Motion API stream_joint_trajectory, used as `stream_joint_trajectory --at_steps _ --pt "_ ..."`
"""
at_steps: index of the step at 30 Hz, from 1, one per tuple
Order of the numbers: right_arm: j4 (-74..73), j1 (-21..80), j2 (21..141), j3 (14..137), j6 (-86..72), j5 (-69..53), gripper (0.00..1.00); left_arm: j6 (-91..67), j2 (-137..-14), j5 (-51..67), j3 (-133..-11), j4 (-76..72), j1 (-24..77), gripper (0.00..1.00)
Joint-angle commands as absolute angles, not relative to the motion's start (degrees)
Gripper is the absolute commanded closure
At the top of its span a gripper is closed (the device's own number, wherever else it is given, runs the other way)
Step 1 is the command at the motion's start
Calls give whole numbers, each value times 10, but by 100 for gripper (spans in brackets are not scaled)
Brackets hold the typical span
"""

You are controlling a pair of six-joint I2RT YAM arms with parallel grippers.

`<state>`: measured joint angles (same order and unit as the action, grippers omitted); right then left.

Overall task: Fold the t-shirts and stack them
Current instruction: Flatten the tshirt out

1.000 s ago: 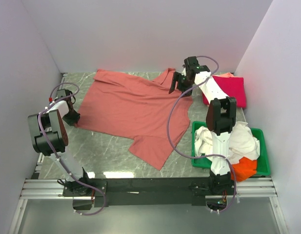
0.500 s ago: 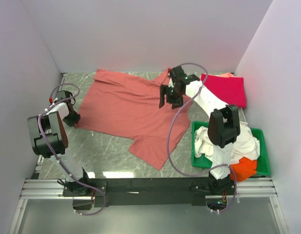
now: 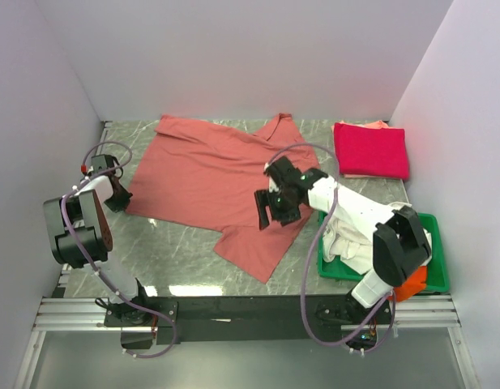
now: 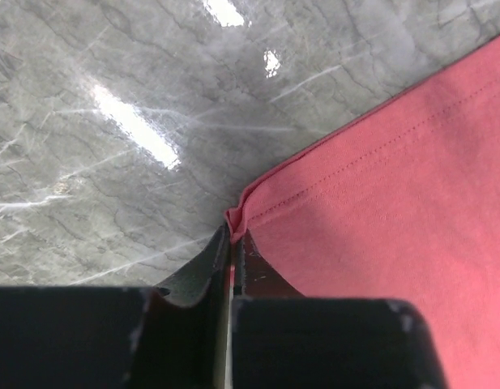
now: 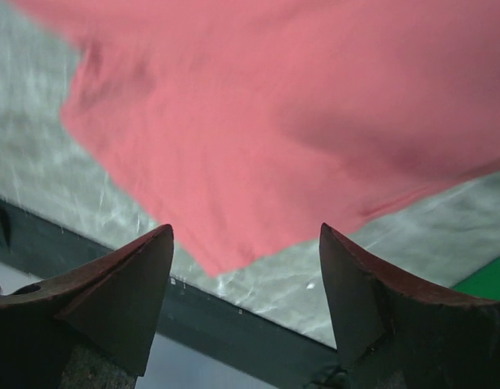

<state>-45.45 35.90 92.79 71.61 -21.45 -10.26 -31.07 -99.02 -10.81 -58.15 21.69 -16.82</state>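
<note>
So the left gripper [image 4: 233,241] now pinches shut on the left corner of the salmon-red t-shirt [image 3: 205,174] spread on the table [image 3: 177,263], and the right gripper [image 3: 271,207] — jaws wide, empty — now hangs over its near side instead of the far collar, so a fold looks ready.

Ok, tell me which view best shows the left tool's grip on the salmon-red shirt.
Left wrist: close up, the left tool is shut on the hemmed corner of the salmon-red shirt. The top view shows that tool at the shirt's left edge, too small to judge the pinch. The right wrist sees shirt cloth, table and a bit of the green tray, not the left tool.
</note>
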Motion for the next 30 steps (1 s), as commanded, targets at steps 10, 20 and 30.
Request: stream_joint_trajectory --at_steps 10,20,30 --pt "-390 482 854 576 -328 -90 21 -290 -968 -55 -565 218 -184 99" --pt "-357 546 874 528 -397 -86 31 -294 -968 -30 -556 207 -185 99" --pt "-358 591 908 524 -438 -68 37 -301 -969 -9 -551 199 -185 99"
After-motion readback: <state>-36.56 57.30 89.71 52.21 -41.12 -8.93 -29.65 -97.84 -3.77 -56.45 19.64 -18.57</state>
